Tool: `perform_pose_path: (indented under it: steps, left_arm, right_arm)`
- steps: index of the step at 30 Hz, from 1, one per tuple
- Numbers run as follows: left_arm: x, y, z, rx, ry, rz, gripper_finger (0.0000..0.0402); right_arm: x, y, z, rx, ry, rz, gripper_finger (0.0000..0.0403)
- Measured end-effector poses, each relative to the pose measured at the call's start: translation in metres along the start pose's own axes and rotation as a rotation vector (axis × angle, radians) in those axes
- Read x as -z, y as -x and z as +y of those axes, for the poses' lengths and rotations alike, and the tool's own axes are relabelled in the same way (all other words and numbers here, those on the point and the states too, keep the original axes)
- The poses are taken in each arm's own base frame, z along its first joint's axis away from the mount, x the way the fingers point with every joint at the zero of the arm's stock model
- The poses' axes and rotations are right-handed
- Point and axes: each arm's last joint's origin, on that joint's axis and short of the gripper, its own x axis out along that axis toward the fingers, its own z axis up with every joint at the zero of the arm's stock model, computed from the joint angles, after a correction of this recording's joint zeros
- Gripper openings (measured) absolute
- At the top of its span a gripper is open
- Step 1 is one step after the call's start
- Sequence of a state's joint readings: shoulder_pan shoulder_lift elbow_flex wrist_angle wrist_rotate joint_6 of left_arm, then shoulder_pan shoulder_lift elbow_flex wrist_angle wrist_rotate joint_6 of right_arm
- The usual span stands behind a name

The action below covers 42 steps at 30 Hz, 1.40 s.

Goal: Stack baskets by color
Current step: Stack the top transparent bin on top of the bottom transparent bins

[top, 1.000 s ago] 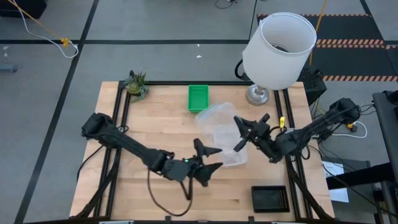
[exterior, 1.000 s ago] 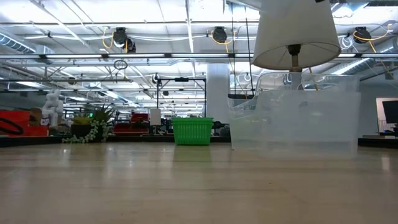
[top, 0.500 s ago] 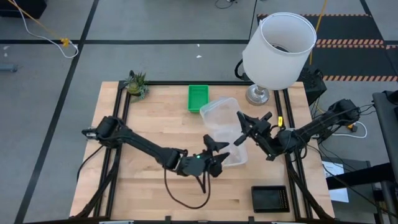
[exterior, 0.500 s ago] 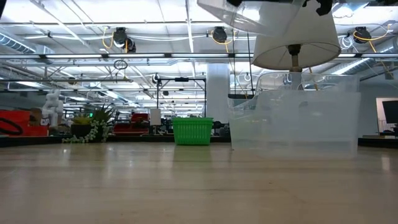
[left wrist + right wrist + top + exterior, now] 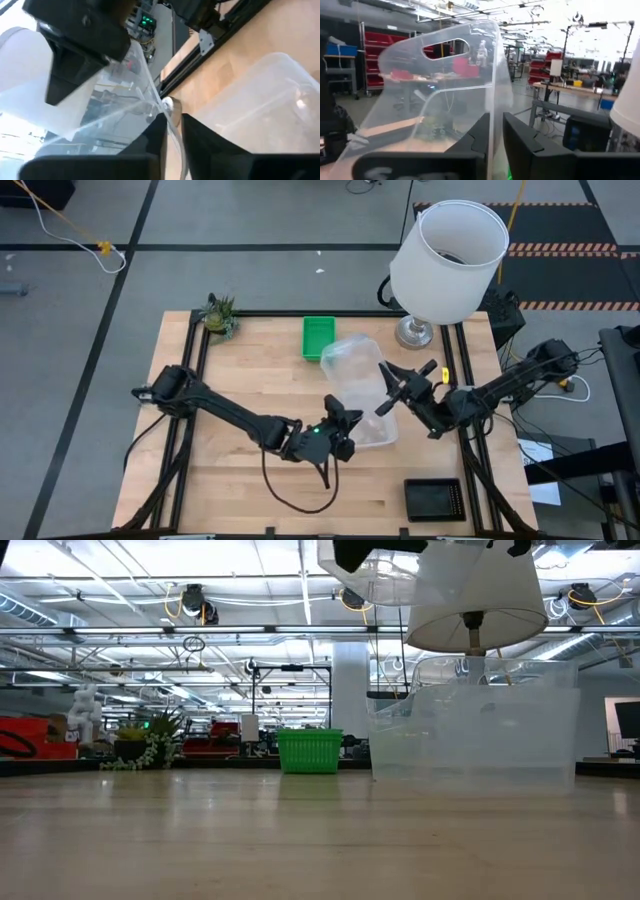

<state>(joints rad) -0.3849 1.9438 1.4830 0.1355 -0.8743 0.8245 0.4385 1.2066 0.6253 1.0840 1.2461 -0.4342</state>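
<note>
Nearest the front edge of the table (image 5: 230, 490), a black basket (image 5: 433, 498) sits alone at the right front corner, well apart from the arms. Just behind it, mid-table, the left gripper (image 5: 340, 432) is pinched together on the thin near wall of a clear basket; the left wrist view shows that wall (image 5: 172, 125) running between the two dark fingers (image 5: 200, 145), which press on it from both sides. This raised clear basket (image 5: 352, 370) hangs tilted above a second clear basket (image 5: 375, 430) resting on the wood. On the far side, the right gripper (image 5: 388, 395) is clamped on the opposite wall of the same raised basket, whose handle-slotted wall (image 5: 445, 85) stands between its fingers (image 5: 522, 145). Farther back, a green basket (image 5: 318, 337) lies near the rear edge. A small potted plant (image 5: 218, 314) stands at the rear left corner and a white lamp (image 5: 445, 260) at the rear right.
</note>
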Motion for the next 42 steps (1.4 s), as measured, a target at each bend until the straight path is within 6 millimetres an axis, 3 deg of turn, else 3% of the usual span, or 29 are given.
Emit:
perform_pose_path:
  steps: [3,8,14,22,26,31,36,42]
  left_arm:
    - [0.0,0.004,0.002,0.014,-0.001,0.008,0.0033]
    - [0.0,0.007,0.0,0.026,-0.02,0.009,0.0038]
    - [0.003,0.007,-0.003,0.047,-0.059,0.04,0.0029]
    - [0.008,0.026,0.006,0.13,-0.085,0.065,0.0027]
    - [0.011,0.043,0.016,0.268,-0.068,0.034,0.0024]
    - [0.012,0.062,0.041,0.39,0.107,-0.024,0.0016]
    - [0.016,0.067,0.056,0.464,0.246,-0.032,0.0022]
    - [0.024,0.071,0.061,0.482,0.282,0.03,0.0022]
  right_arm:
    - [-0.002,0.003,0.0,-0.014,0.037,-0.003,0.0048]
    - [-0.008,0.013,0.004,-0.04,0.156,-0.001,0.0081]
    - [-0.017,0.031,0.004,0.102,0.27,0.139,0.0145]
    - [-0.023,0.07,0.01,-0.05,0.372,0.132,0.0235]
    - [-0.045,0.082,0.011,-0.112,0.28,0.122,0.0241]
    - [-0.081,0.096,0.012,-0.2,0.196,0.105,0.0239]
    - [-0.092,0.088,0.013,-0.284,0.264,-0.019,0.0238]
    - [-0.091,0.044,0.021,-0.462,0.372,-0.354,0.0238]
